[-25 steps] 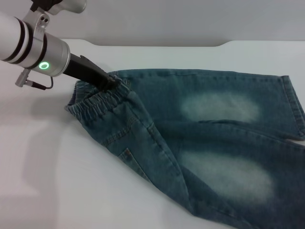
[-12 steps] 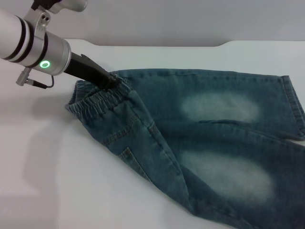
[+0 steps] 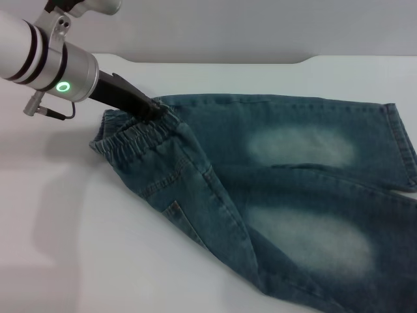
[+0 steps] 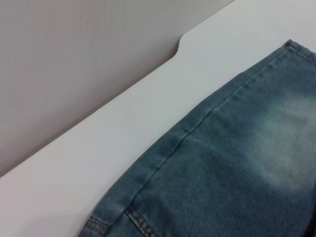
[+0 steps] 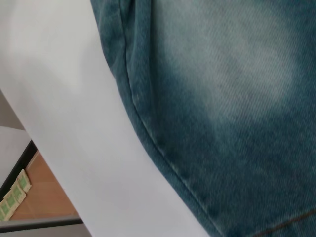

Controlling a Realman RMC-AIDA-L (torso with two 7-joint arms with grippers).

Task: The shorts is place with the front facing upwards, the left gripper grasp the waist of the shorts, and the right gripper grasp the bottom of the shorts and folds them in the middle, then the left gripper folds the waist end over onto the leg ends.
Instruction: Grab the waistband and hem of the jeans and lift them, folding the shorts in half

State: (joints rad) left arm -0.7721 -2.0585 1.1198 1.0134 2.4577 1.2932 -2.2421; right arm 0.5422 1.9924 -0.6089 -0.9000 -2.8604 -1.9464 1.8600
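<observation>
Head view shows the left gripper [image 3: 151,109] clamped on the waist end [image 3: 133,139] of the shorts [image 3: 273,195], which spread on the white table [image 3: 78,248] away from its jaws toward the right.

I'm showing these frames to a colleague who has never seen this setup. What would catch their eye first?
Most likely the shorts, blue-green denim spread across the white table, with a pale faded patch on each leg. Next, the silver-white left arm coming in from the upper left with a glowing green ring light; the left gripper sits at the gathered waist end. The right gripper isn't visible.
</observation>
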